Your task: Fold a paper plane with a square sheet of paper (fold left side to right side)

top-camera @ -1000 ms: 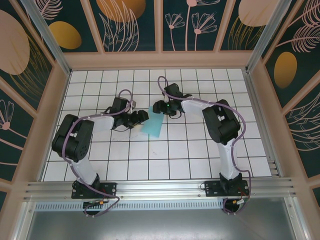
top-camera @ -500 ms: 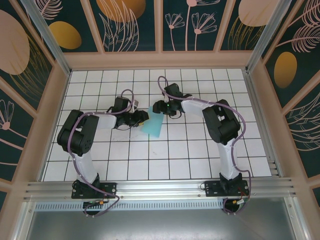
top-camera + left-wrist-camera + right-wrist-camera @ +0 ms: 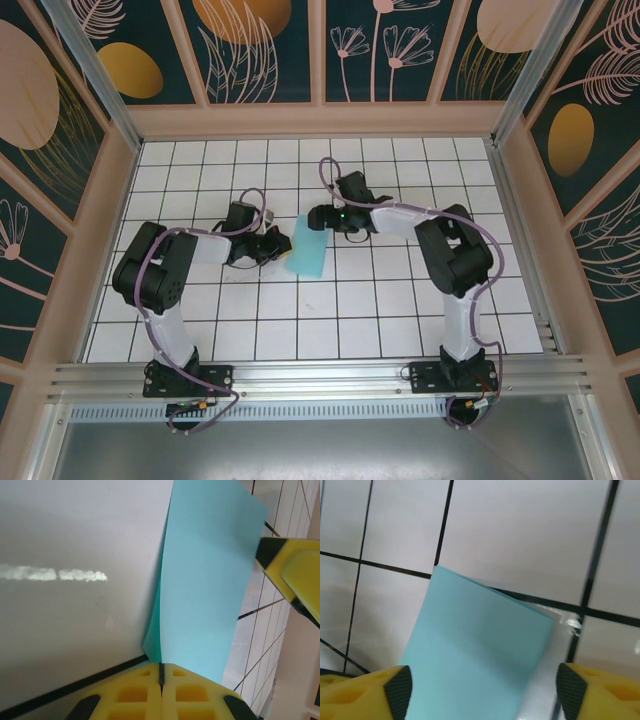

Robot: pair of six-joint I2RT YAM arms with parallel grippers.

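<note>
One fold in hand: pinching square sheet of paper (image 3: 307,250) in closed left gripper (image 3: 161,676), straddling it with spread right gripper (image 3: 482,692); likely needing crease pressed flat next

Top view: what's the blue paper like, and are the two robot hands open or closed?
square sheet of paper: folded over into a narrow rectangle, two layers.
left gripper: shut, pinching the paper's left edge.
right gripper: open, a finger on each side of the paper, not gripping it.

Smooth matt sheet of paper (image 3: 200,590), glossy tiled table (image 3: 520,530)
</note>
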